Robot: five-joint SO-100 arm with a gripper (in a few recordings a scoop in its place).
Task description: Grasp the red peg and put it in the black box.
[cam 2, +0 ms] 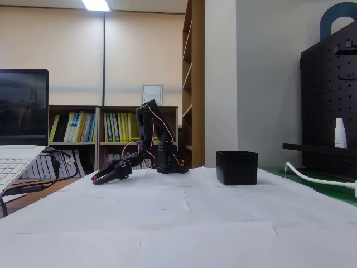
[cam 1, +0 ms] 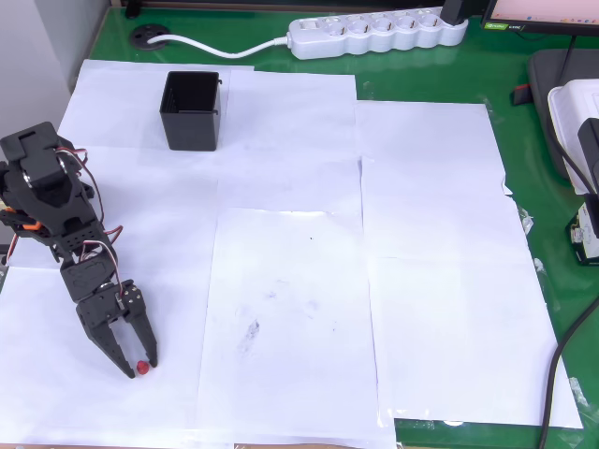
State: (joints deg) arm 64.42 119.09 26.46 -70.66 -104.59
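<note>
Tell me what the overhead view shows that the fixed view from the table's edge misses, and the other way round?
From above you see the white power strip and the box's hollow inside. The fixed view adds the bookshelves, a laptop and a black pegboard. Both show the black box, the gripper low over the white paper, and the red peg at its fingertips.
</note>
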